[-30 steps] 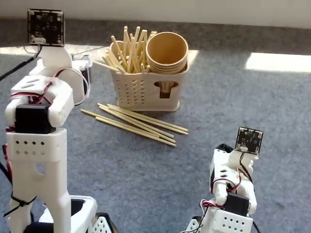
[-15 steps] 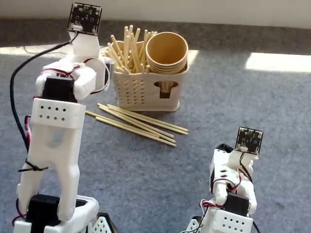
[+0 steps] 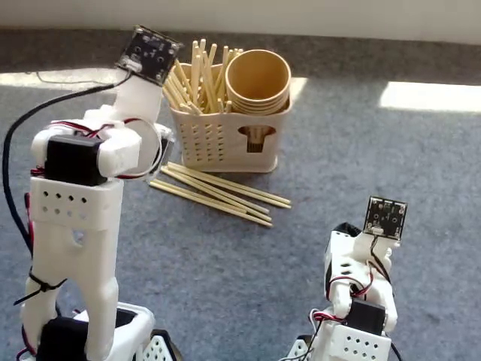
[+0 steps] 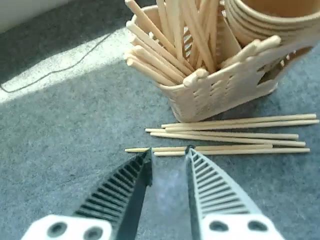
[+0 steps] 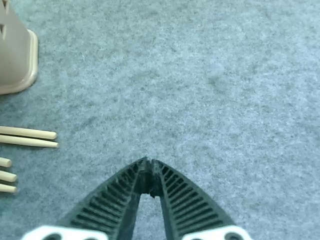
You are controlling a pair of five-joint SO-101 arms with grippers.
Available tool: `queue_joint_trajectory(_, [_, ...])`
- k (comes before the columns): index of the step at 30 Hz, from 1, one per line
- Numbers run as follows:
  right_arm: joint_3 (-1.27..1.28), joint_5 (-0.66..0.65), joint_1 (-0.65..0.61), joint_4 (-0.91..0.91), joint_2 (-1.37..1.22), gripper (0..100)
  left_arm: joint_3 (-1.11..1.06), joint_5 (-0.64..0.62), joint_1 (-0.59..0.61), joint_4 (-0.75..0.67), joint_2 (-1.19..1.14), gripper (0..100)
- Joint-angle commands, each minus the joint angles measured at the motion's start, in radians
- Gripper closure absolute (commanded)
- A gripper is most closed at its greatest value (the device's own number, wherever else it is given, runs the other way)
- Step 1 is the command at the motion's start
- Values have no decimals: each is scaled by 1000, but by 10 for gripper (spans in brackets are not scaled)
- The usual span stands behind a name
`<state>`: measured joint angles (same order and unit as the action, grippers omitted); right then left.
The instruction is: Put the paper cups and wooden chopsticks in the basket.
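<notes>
**Cups are in, some chopsticks are left on the table**

Nearest to you, the right gripper (image 5: pixel 148 167) rests low over the bare grey table (image 3: pixel 361 150). Its jaws are closed together and it holds nothing. The ends of a few sticks lie off to one side of it, well apart.

A little farther, your left gripper (image 4: pixel 168 151) hangs above the table with its jaws a small way open and nothing between them. Its tips point at the near end of the loose chopsticks (image 4: pixel 225 135), just in front of them and not touching.

These loose chopsticks (image 3: pixel 218 192) lie flat in a bundle of several sticks, almost parallel, just beside the front wall of the basket (image 3: pixel 225 143).

In the basket, many chopsticks (image 3: pixel 197 75) stand leaning in one side, and the cups (image 3: pixel 258 79) sit nested in a stack in the other side.

So I judge the cup part as finished, because I see no cup on the table. What is left for you is the loose bundle. The task is mostly done, but not complete.
</notes>
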<state>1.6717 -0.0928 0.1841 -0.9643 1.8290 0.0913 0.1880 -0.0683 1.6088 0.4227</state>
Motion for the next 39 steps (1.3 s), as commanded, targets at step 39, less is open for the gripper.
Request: queue_joint_trajectory(39, [137,2,12,27,8,993,-529,543,-456,-433,-309,839])
